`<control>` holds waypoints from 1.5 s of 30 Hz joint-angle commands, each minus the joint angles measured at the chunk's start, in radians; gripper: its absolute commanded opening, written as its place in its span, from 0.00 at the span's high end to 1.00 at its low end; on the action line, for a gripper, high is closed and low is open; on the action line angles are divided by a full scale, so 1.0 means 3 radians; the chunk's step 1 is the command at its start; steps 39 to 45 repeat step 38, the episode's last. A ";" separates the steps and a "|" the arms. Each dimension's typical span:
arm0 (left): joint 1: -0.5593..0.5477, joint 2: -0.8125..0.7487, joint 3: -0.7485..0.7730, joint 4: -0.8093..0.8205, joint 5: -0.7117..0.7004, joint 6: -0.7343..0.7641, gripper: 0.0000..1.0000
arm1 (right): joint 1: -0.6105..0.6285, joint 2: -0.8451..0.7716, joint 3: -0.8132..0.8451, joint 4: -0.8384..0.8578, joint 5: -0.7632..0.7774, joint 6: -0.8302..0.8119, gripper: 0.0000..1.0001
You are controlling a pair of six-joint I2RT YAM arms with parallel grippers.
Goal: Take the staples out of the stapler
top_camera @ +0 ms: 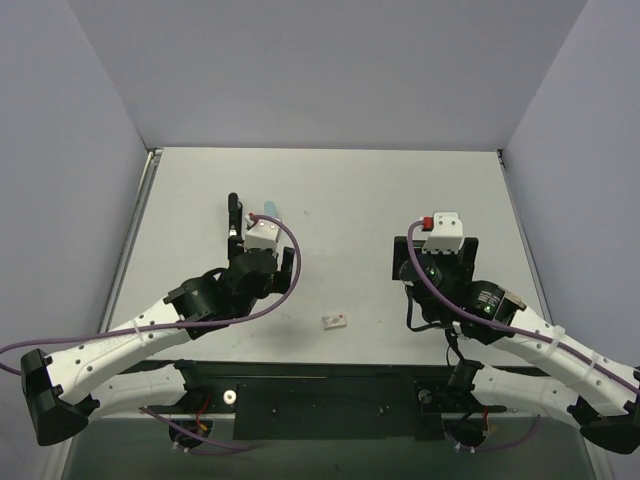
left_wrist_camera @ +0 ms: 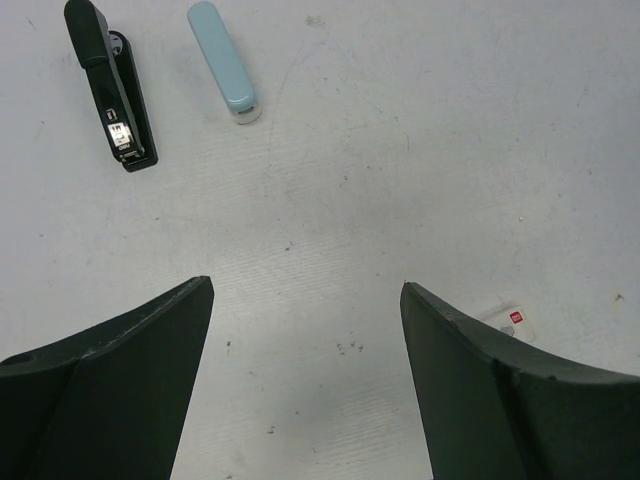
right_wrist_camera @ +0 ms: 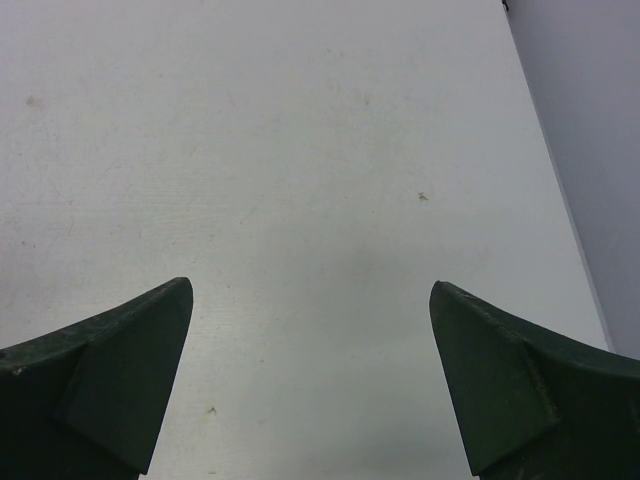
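A black stapler (top_camera: pixel 233 215) lies on the white table at the far left, with a light blue stapler (top_camera: pixel 272 210) just right of it. In the left wrist view the black stapler (left_wrist_camera: pixel 110 90) and the blue stapler (left_wrist_camera: pixel 223 60) lie side by side ahead and to the left of my fingers. My left gripper (left_wrist_camera: pixel 305 290) is open and empty, above the table and short of both staplers; it also shows in the top view (top_camera: pixel 262 236). My right gripper (right_wrist_camera: pixel 310 290) is open and empty over bare table at the right (top_camera: pixel 437 240).
A small white and red piece (top_camera: pixel 334 321) lies on the table between the arms near the front edge; it peeks out behind my left gripper's right finger (left_wrist_camera: pixel 508 320). Grey walls enclose the table on three sides; the right wall (right_wrist_camera: pixel 590 120) is close to my right gripper.
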 commanded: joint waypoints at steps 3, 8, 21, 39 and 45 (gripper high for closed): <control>0.0016 -0.0018 0.0127 0.0134 0.0012 0.0115 0.14 | -0.0019 0.0077 0.0132 -0.0083 0.0230 -0.0027 0.00; 0.0016 -0.0018 0.0152 0.0170 0.0022 0.0145 0.14 | -0.0024 0.0113 0.0184 -0.0083 0.0271 -0.0073 0.00; 0.0016 -0.0156 0.0142 0.0134 0.0002 0.0151 0.14 | -0.0024 0.0154 0.0219 -0.0083 0.0256 -0.0037 0.00; 0.0016 -0.0176 0.0234 0.0139 -0.0151 0.0115 0.13 | -0.0060 0.0271 0.0342 -0.0129 0.0291 -0.0262 0.00; 0.0016 -0.0176 0.0234 0.0139 -0.0151 0.0115 0.13 | -0.0060 0.0271 0.0342 -0.0129 0.0291 -0.0262 0.00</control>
